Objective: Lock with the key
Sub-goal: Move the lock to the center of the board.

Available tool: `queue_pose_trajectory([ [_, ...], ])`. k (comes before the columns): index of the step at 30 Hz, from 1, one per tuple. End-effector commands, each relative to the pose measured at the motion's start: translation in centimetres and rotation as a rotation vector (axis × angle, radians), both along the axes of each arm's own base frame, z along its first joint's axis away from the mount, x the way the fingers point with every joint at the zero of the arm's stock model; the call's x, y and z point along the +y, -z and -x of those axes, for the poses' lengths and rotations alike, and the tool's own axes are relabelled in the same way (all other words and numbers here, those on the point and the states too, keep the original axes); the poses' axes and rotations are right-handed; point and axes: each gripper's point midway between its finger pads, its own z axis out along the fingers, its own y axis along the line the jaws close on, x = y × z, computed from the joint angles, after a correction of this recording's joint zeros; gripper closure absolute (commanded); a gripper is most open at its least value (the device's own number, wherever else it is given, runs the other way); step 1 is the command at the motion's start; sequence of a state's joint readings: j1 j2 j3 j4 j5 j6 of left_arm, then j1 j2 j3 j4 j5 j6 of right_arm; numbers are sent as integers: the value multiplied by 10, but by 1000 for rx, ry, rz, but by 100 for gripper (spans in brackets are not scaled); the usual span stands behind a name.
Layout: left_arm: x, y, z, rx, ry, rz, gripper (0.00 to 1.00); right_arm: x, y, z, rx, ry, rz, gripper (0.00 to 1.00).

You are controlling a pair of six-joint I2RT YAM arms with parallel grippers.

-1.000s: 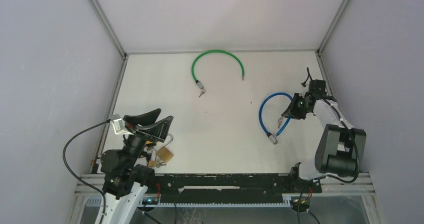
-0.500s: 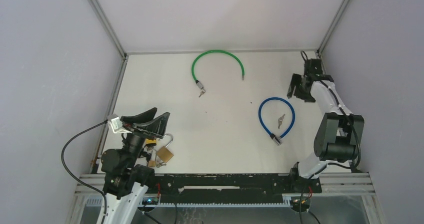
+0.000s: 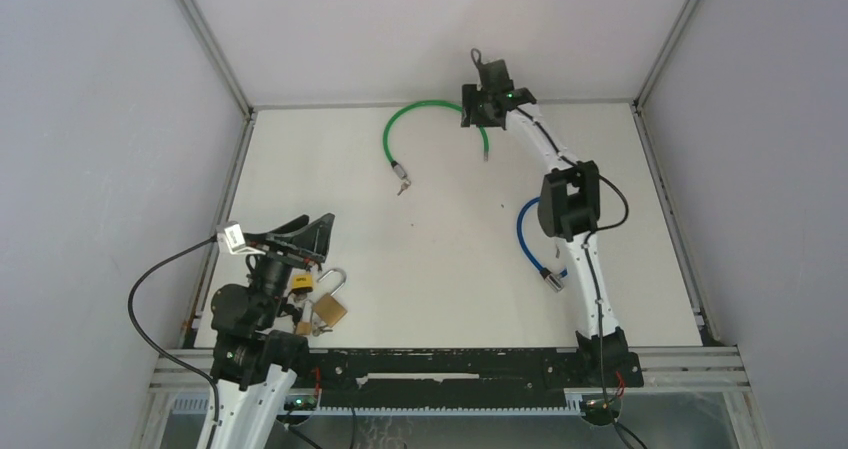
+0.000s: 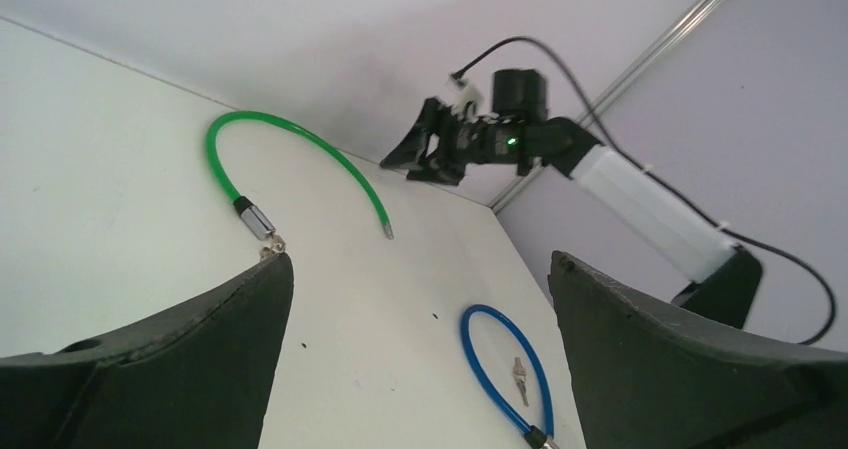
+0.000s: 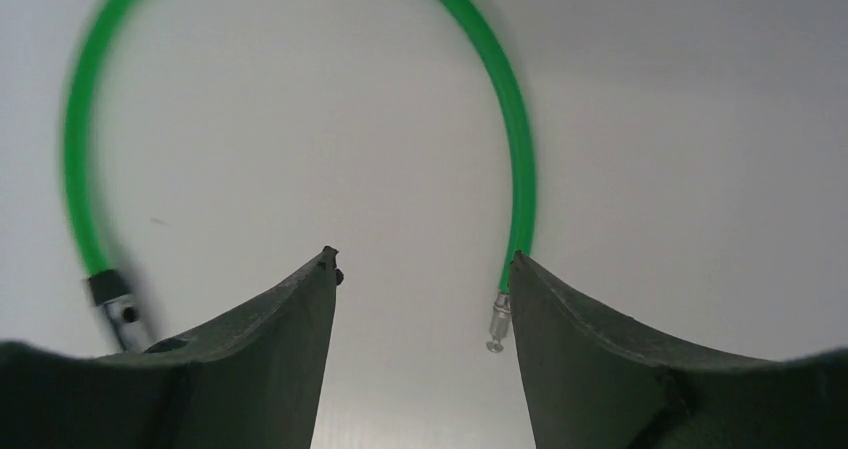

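Two arms are working over a white surface (image 3: 450,269). On the left, the left tool (image 3: 303,237) is held high near the front edge. Its fingers are spreading wide and holding nothing. Just beside it, some brass padlocks (image 3: 328,309) are lying in a small heap on the surface, and one is showing its silver loop.

Moving right, a green cable lock (image 3: 420,106) is lying at the back of the surface, bending like a rainbow. Its left end is wearing a silver cap, and a small key (image 3: 403,187) is sitting at that cap. Its right end is showing a thin silver pin and is lying free.

The right arm is reaching far across to the back. The right tool (image 3: 478,112) is hovering over the right end of the green cable. Its fingers are standing apart, and nothing is sitting between them. In the right wrist view, the silver pin is showing just beside the tip of one finger.

Further right, a blue cable lock (image 3: 522,231) is lying in a loop, partly hiding behind the right arm. In the left wrist view, a second key (image 4: 519,374) is lying inside the blue loop, apart from the cable.
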State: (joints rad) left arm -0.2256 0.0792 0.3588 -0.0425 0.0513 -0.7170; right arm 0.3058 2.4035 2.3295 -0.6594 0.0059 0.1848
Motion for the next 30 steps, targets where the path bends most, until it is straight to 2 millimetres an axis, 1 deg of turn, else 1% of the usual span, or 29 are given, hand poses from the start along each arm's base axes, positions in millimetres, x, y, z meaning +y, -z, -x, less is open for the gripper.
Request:
queue_pose_trajectory([
  [1,6,7,-7,16,-36,-3,1,-11,40,1,104,91,78,30],
  [3,5,9,-8,19,-34,-2,1,-20,52,0,111,118,90,31],
  [5,4,11,-9,17,-28,0,1,-23,60,3,125,128,97,34],
  [6,3,14,-10,25,-26,1,2,-22,65,6,141,117,106,36],
  [7,3,9,-10,3,-25,10,2,-20,69,8,151,105,114,37],
  [9,3,8,-12,-7,-24,22,2,-13,78,14,178,65,110,37],
  [11,3,7,-13,-15,-26,32,3,-9,89,21,223,42,92,40],
  [16,4,11,-15,-8,-34,40,6,-16,113,31,303,33,83,46],
  [17,4,11,-16,-5,-36,38,6,-17,115,32,314,31,73,49],
  [18,5,11,-16,-5,-41,39,7,-17,117,33,324,22,62,57],
  [19,5,11,-16,-3,-44,39,9,-17,119,34,332,15,62,65],
  [21,6,10,-16,-3,-45,39,12,-21,115,39,344,5,77,84],
  [23,5,10,-16,-2,-43,35,14,-20,106,47,351,-24,84,93],
  [25,5,9,-15,-3,-42,33,16,-19,98,62,364,-68,98,97],
  [27,7,8,-13,-7,-48,29,17,-20,95,85,389,-112,139,99],
  [29,8,7,-12,-11,-52,25,17,-24,103,121,451,-155,182,100],
  [30,8,7,-11,-12,-54,22,17,-25,102,137,469,-184,191,100],
])
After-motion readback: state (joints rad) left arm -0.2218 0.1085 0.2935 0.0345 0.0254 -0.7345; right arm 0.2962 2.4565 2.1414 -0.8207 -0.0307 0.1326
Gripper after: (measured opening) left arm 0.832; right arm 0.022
